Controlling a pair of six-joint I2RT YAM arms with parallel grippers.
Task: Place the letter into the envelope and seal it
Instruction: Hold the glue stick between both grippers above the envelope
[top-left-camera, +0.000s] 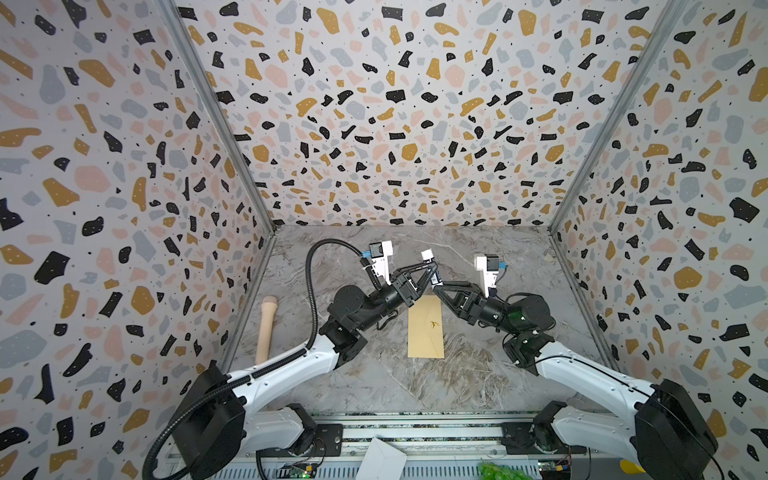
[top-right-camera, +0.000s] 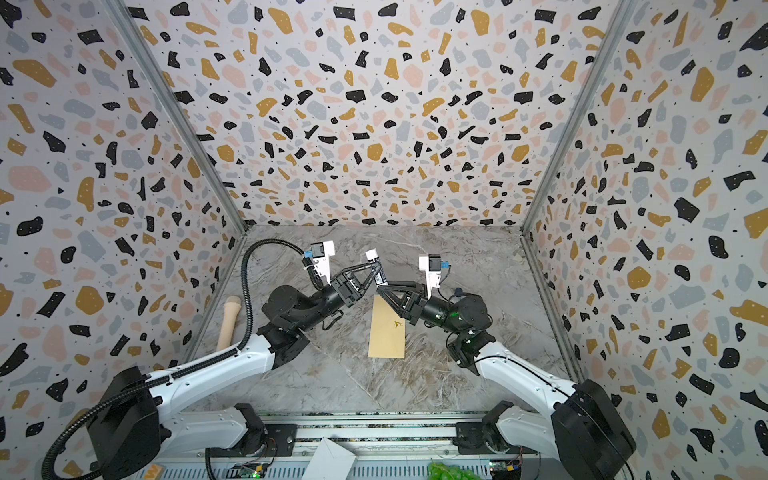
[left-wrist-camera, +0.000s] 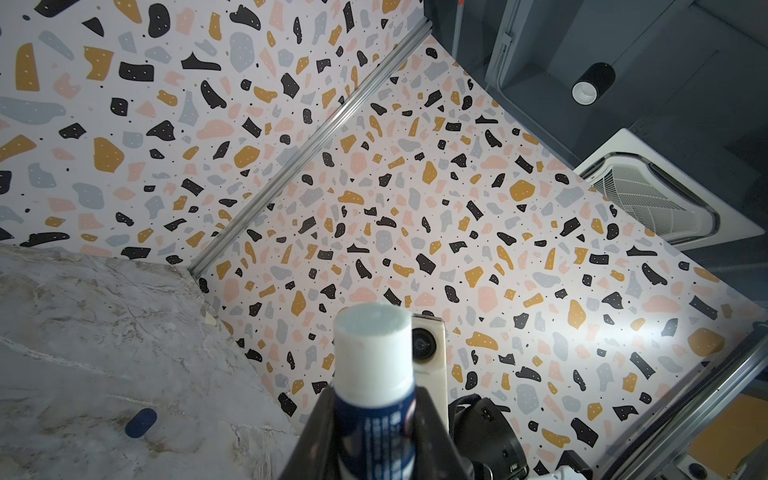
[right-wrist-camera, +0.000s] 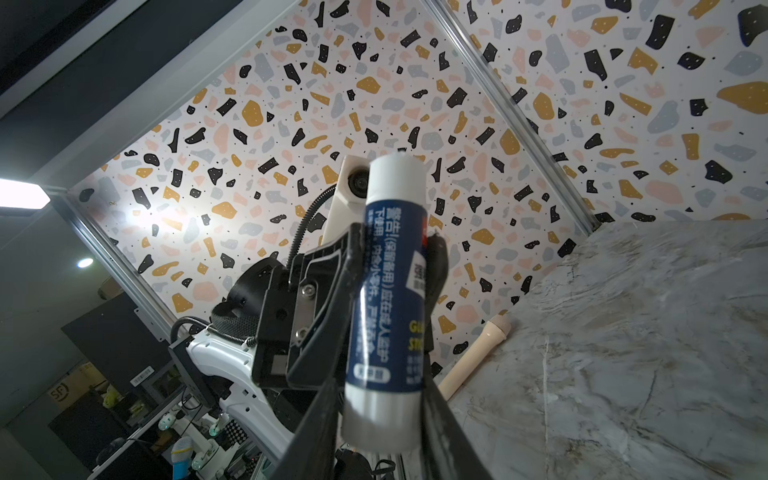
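Glue stick (right-wrist-camera: 386, 291): clamped aloft by left gripper (left-wrist-camera: 374, 415), ready for sealing the envelope (top-left-camera: 426, 332). Right gripper (right-wrist-camera: 380, 419) apparently clenched on its base

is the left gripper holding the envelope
No, the left gripper is clamped on a glue stick, while the envelope lies flat on the table.

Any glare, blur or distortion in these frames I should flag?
Both top views: wide-angle warp, wall seams splay outward; envelope sharp, evenly lit. Left wrist view: glue stick soft up close, glare patch on the wall. Right wrist view: lamp flare plus wall hotspot; right claw blurred in the foreground, stick label readable.
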